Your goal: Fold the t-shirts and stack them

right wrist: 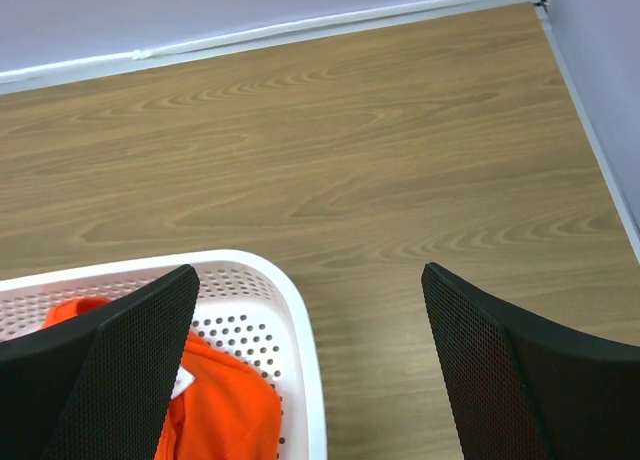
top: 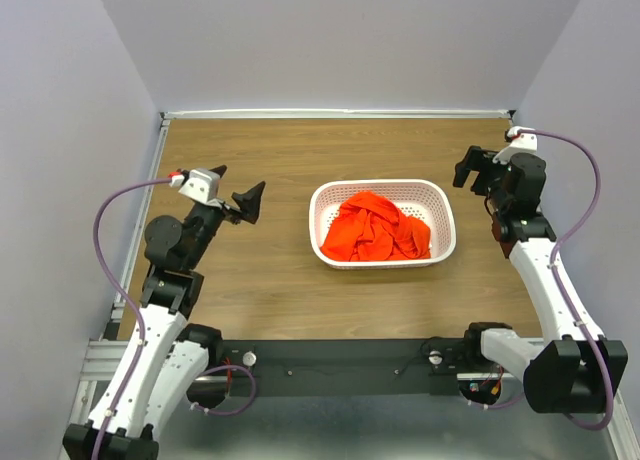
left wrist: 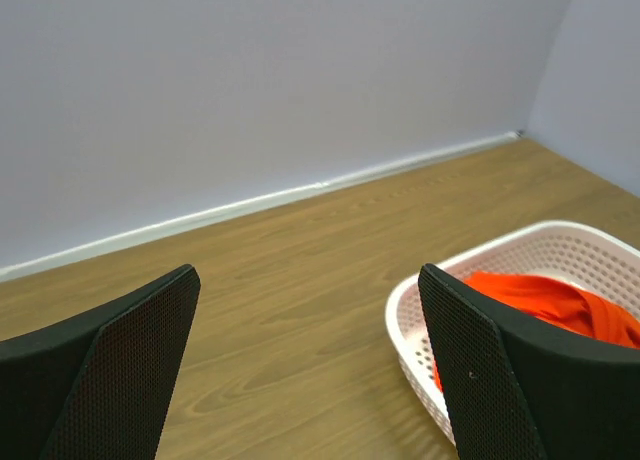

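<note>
Lying crumpled in a loose heap, the bright orange cotton t-shirt sits inside the white perforated plastic basket. The basket is an oblong tub with rounded corners, and it stands on the brown wood-grain table a little right of centre. The left gripper hovers above the table well to the left of the basket and apart from it, its jaws spread wide with nothing between them. Its wrist view looks across the wood toward the pale lilac back wall, with one corner of the basket and a fold of orange cloth low on the right. The right gripper is raised near the basket's far right corner, touching neither basket nor shirt, its jaws likewise parted and holding nothing. Its wrist view looks down on a corner of the basket, where orange fabric and a small white neck label show low on the left.
</note>
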Robot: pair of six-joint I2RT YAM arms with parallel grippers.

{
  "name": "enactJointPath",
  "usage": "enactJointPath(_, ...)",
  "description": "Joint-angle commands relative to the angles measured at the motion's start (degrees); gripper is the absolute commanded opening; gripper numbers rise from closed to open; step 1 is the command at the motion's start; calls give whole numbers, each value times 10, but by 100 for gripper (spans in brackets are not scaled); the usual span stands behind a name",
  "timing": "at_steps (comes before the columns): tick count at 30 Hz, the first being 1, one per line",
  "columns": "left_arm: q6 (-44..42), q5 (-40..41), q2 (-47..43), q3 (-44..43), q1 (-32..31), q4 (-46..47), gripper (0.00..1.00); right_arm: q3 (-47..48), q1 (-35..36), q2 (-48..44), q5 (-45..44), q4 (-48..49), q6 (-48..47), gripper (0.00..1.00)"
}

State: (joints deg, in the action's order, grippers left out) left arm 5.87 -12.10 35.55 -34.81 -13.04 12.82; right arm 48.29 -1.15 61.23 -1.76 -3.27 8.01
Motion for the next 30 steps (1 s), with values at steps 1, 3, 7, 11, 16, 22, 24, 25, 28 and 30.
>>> enactJointPath(1, 27, -105, 44, -36, -15, 6, 98, 2, -2, -28, 60, -14, -29, 100)
enactJointPath(3, 48, -122, 79, -55, -36, -13, 98, -14, -2, -50, 133, -11, -97, 100)
enactJointPath(7, 89, -79, 116, -76, -103, -50, 98, -57, -3, -69, 257, -10, -205, 100)
enactJointPath(11, 143, -27, 154, -82, -172, -63, 98, -46, -3, -68, 249, -26, -186, 100)
enactJointPath(16, 209, 92, 231, -110, -301, -80, 98, -32, -3, -52, 227, -40, -167, 100)
enactJointPath(22, 320, 255, 376, -194, -369, -156, 98, -30, -3, -43, 241, -46, -158, 100)
enactJointPath(24, 352, 279, 429, -214, -382, -172, 98, -31, -3, -45, 238, -46, -157, 100)
enactJointPath(25, 364, 280, 447, -235, -383, -176, 99, -31, -3, -45, 238, -47, -157, 100)
enactJointPath(28, 376, 282, 515, -279, -389, -188, 98, -32, -3, -46, 237, -46, -155, 100)
enactJointPath(30, 376, 276, 564, -314, -393, -195, 98, -32, -3, -45, 240, -47, -154, 100)
